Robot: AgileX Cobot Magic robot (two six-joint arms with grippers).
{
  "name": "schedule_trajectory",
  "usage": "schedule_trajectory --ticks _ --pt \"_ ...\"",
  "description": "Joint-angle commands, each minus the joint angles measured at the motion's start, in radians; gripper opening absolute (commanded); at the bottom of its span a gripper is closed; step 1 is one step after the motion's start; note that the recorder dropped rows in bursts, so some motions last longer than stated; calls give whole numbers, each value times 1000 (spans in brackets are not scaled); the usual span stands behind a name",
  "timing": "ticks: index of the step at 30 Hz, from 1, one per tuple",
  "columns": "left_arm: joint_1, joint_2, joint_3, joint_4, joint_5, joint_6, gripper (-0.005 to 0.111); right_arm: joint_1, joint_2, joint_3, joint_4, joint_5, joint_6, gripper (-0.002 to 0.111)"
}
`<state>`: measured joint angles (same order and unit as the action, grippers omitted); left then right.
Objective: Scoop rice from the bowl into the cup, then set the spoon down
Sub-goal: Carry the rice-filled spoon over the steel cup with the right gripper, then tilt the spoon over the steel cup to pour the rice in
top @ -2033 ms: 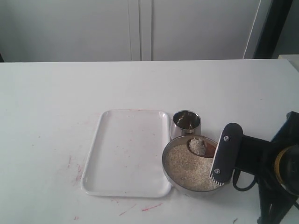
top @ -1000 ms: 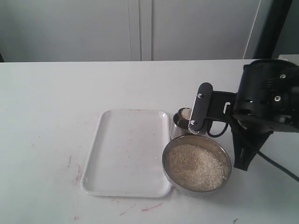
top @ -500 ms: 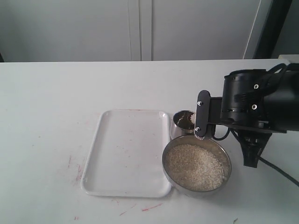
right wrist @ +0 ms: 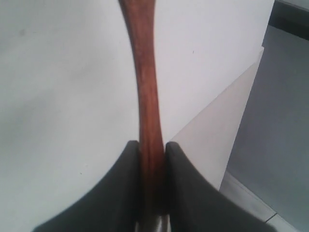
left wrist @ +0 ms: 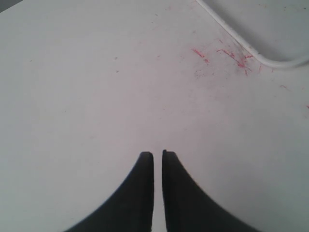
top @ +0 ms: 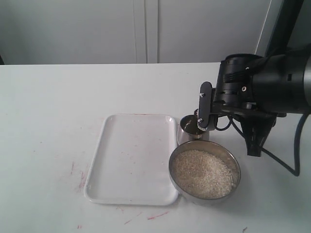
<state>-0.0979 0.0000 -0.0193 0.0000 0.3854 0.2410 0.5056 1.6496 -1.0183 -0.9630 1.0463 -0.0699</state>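
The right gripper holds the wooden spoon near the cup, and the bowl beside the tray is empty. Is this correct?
Not quite. The bowl is not empty: it is full of rice, as the exterior view shows. The right gripper does hold the wooden spoon near the cup, and the bowl is beside the tray.

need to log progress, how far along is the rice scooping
Done: the right gripper has the spoon clamped by its handle. In hand: it hangs at the cup, probably tipping a scoop, though the spoon's end and the cup's inside are hidden. Left: setting the spoon down. The bowl holds plenty of rice, and the left gripper is shut over the table.
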Motion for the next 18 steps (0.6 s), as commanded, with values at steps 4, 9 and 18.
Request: schedule_trajectory --ticks 4,9,18 --pt "-5 0 9 -6 49 -6 14 -9 4 -9 -5 23 -49 0" --pt "-5 0 9 -6 49 -6 14 -7 4 -9 -10 29 -70 0" --pt "-5 0 9 -6 49 -6 14 -7 4 -9 -29 35 -111 0"
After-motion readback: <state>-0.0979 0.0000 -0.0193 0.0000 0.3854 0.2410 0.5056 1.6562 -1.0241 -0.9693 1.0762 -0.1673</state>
